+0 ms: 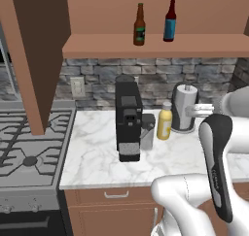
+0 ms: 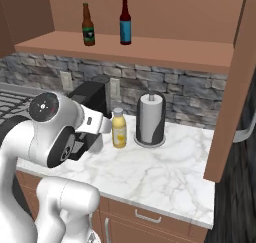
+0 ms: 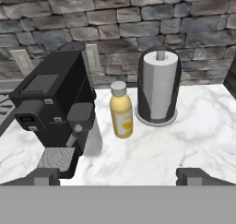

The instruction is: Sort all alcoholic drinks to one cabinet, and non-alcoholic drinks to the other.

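Note:
The brown green-labelled bottle (image 1: 139,25) (image 2: 88,25) and the blue bottle with a dark red neck (image 1: 169,21) (image 2: 125,23) stand upright side by side on the shelf floor of an open brown wall cabinet (image 1: 155,45) (image 2: 150,49). The yellow bottle with a whitish cap (image 1: 164,122) (image 2: 119,128) (image 3: 121,110) stands on the marble counter between the coffee machine and the paper towel holder. My gripper (image 3: 120,178) is open and holds nothing; it hangs above the counter, short of the yellow bottle and facing it. The black cola bottle is out of view.
A black coffee machine (image 1: 128,118) (image 3: 55,103) stands left of the yellow bottle, a paper towel holder (image 1: 185,106) (image 3: 158,87) right of it. Open cabinet doors hang at the left (image 1: 34,55) and right (image 2: 230,87). A gas stove (image 1: 29,143) adjoins the counter.

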Controlling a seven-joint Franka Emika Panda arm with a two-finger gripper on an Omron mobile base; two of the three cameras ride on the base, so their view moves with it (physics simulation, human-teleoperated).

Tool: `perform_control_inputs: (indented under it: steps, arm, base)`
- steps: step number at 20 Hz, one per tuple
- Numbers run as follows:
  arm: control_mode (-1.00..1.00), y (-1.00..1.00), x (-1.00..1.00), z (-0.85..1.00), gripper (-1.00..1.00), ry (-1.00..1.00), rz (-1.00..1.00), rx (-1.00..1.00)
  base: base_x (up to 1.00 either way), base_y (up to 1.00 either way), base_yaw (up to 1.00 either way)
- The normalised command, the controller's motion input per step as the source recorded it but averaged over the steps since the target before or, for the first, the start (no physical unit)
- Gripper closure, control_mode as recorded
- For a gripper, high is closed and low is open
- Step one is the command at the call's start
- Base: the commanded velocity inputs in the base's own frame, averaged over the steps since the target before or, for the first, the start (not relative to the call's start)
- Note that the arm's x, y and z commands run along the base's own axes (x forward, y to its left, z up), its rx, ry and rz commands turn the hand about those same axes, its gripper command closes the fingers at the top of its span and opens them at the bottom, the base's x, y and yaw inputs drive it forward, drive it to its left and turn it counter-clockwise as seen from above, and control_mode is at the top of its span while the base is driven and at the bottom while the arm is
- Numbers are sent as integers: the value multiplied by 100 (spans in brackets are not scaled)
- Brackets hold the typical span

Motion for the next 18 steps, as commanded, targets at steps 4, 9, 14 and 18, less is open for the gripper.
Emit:
perform_control_inputs:
  steps: [4,9,14,18]
  arm:
    - [-100,-2,85,-28,-100,15,11,0]
    - [-100,-5,90,-17,-100,22,9,0]
    - [-100,-6,42,-37,-100,11,3,0]
    - [-100,0,31,-44,-100,2,0,0]
  base:
    - [0,0,0]
    - [0,0,0]
    - [0,0,0]
    - [0,0,0]
